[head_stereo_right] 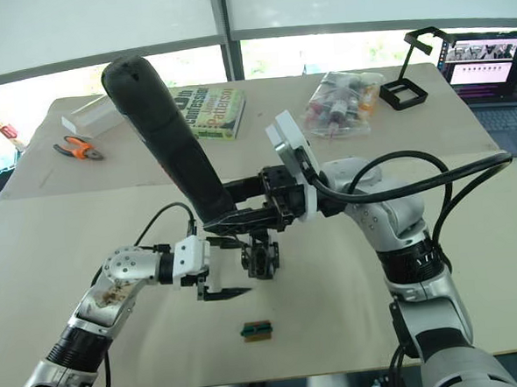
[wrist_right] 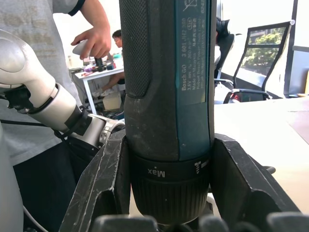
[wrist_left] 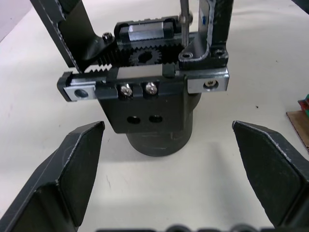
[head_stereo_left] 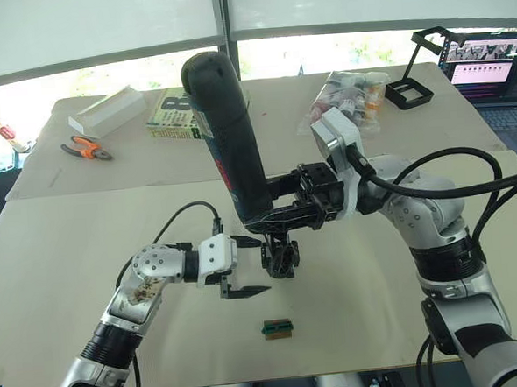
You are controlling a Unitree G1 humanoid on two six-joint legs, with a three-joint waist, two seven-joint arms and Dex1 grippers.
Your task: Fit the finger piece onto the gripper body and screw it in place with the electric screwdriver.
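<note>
Right gripper is clamped around the thick black pen-shaped electric screwdriver, my two fingers squeezing its collar just above the bit end, and the long barrel leans up and away over the beige table. It looks top-heavy, so I judge that a low hold near the collar is the one to trust; the textured sleeve should give grip, the smooth labelled part less. Below it stands the small black gripper body, a block on a round base, upright on the table right under the thin silver bit, which comes down to its toothed rack by the silver screws. My left gripper sits just beside that body with its fingers spread wide, holding nothing, the base framed between them without touching. The body looks stiff but light, likely to skid or tip if pressed, so bracing the round base seems wise. A small green-and-brown block lies nearer me, apart. Whether the loose finger piece is already seated, I can't tell.
</note>
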